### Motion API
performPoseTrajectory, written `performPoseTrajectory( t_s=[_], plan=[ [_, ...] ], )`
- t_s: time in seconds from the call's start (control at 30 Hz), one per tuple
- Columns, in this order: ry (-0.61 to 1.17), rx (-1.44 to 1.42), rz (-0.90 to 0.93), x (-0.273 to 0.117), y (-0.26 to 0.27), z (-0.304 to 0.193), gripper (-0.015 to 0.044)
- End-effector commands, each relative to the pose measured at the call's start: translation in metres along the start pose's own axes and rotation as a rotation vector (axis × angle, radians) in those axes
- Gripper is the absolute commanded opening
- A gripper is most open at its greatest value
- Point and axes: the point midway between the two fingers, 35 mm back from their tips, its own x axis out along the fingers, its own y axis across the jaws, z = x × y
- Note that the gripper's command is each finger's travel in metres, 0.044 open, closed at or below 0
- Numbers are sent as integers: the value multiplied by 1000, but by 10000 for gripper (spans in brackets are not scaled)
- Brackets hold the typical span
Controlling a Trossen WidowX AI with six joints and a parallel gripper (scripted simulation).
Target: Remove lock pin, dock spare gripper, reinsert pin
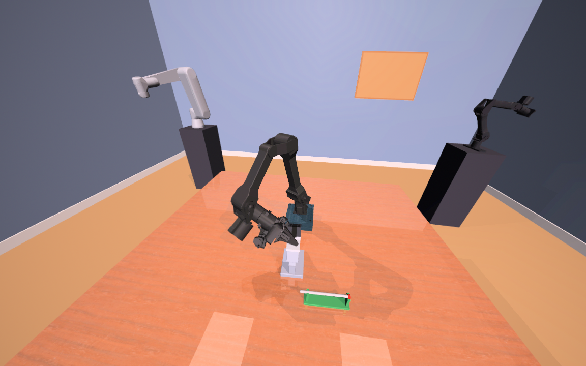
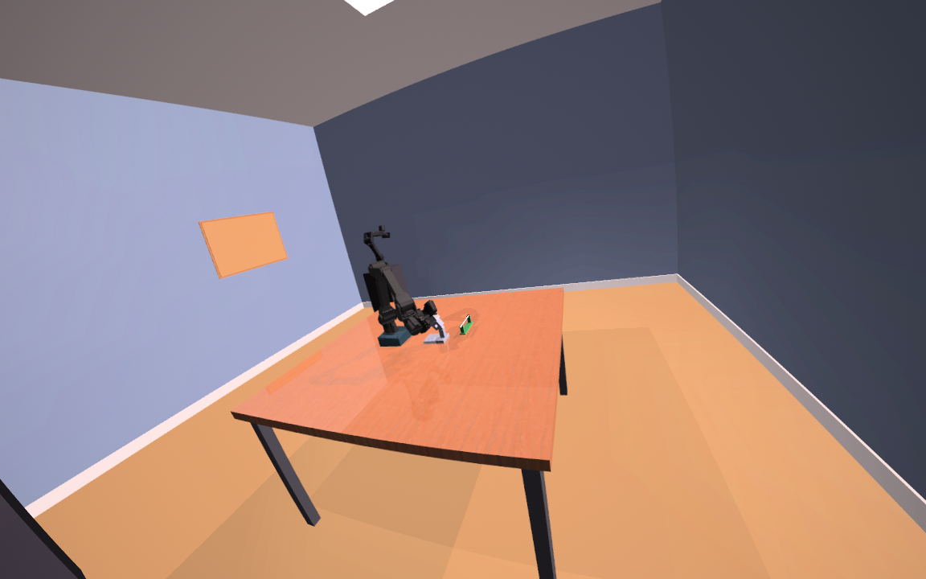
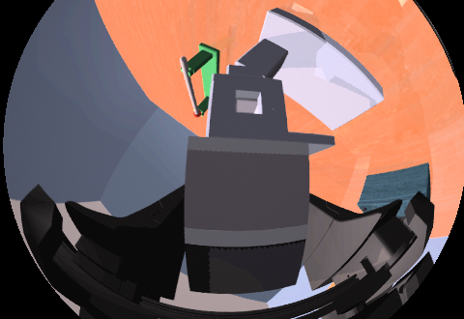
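My gripper (image 1: 294,241) (image 2: 440,326) (image 3: 242,189) is shut on the spare gripper (image 3: 246,184), its fingers against both sides of the grey and black body. The body stands against the socket (image 3: 222,121) of the mount (image 1: 285,273) (image 2: 433,339) (image 3: 309,101). Its spigot is hidden in the socket, apart from what may show through the square cross-hole. No pin is in that hole. The white lock pin (image 1: 324,294) (image 3: 189,84) with a red head lies across the two posts of the green rack (image 1: 327,301) (image 2: 467,329) (image 3: 209,72).
The blue-green arm base (image 1: 299,220) (image 2: 393,338) (image 3: 396,186) is behind the mount. The rack stands on the near side of the mount in the top view. A white arm (image 1: 193,93) and a black arm (image 1: 481,120) stand on pedestals beyond the table (image 1: 149,273) (image 2: 481,388).
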Motion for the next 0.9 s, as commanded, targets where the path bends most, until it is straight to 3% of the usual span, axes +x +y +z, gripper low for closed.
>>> performPoseTrajectory(
  t_s=[0.0, 0.13, 0.87],
  plan=[
    [-1, -3, 0, 0, 0, 0, 341],
    [-1, -3, 0, 0, 0, 0, 440],
    [18, 24, 10, -22, 0, -40, 440]
  ],
)
